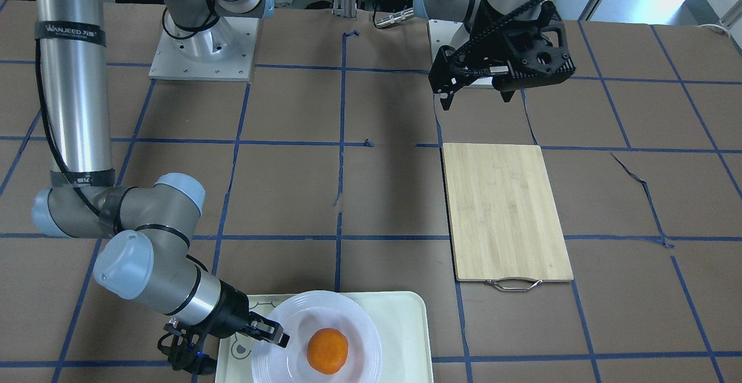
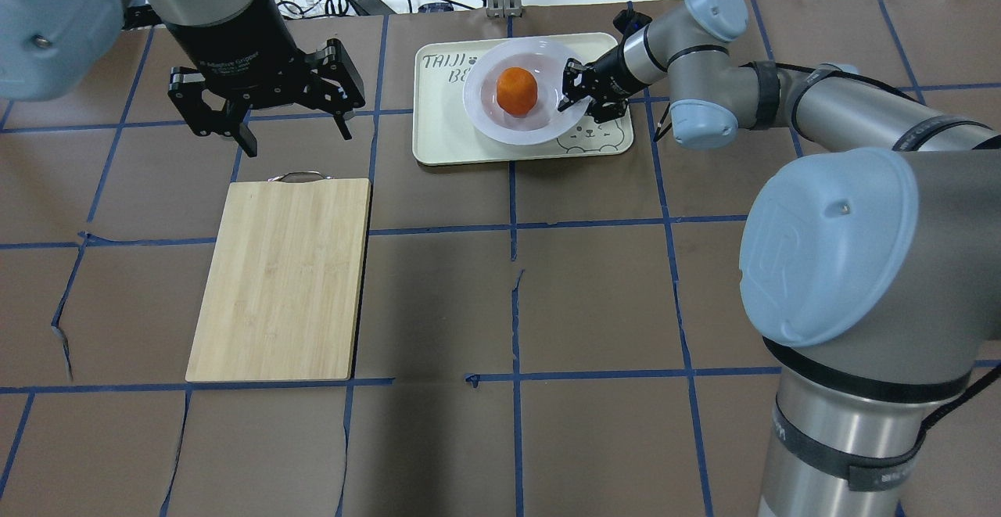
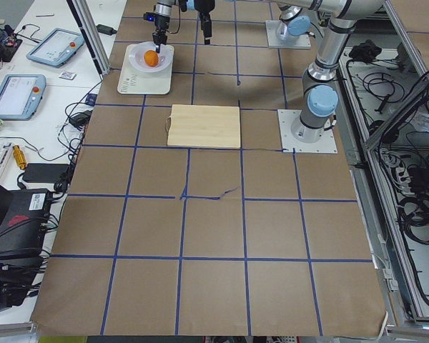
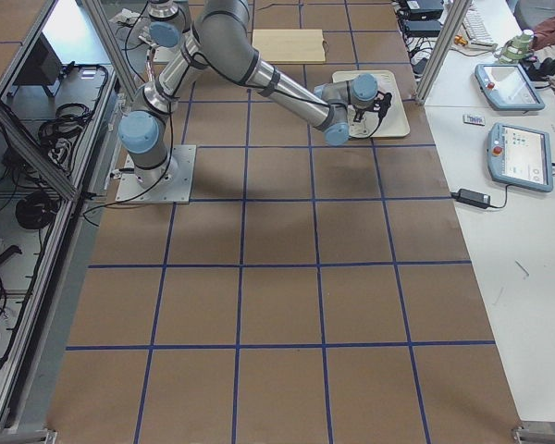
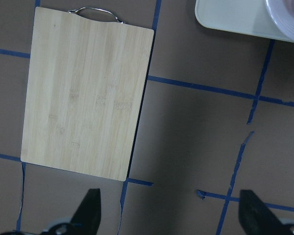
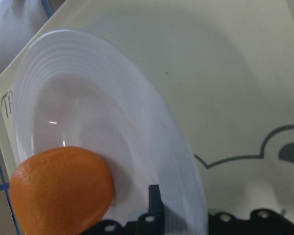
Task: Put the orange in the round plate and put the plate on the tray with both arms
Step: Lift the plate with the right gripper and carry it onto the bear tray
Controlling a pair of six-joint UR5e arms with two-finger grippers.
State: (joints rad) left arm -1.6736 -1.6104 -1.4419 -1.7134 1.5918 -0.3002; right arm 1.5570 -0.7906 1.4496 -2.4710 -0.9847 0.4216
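The orange (image 2: 517,91) lies in the well of the round plate (image 2: 485,110), which is held just above the tray (image 2: 446,141) at the table's far edge. My right gripper (image 2: 575,95) is at the plate's right rim, shut on it. In the right wrist view one finger (image 6: 154,196) lies on the ridged rim beside the orange (image 6: 61,188), and the other finger is hidden under the plate. My left gripper (image 2: 295,135) hangs open and empty above the table, left of the tray, its fingertips (image 5: 90,210) spread wide apart.
A bamboo cutting board (image 2: 281,278) with a metal handle lies on the left half of the table, just in front of the left gripper. Brown paper with blue tape lines covers the table. Cables and an aluminium post stand behind the tray.
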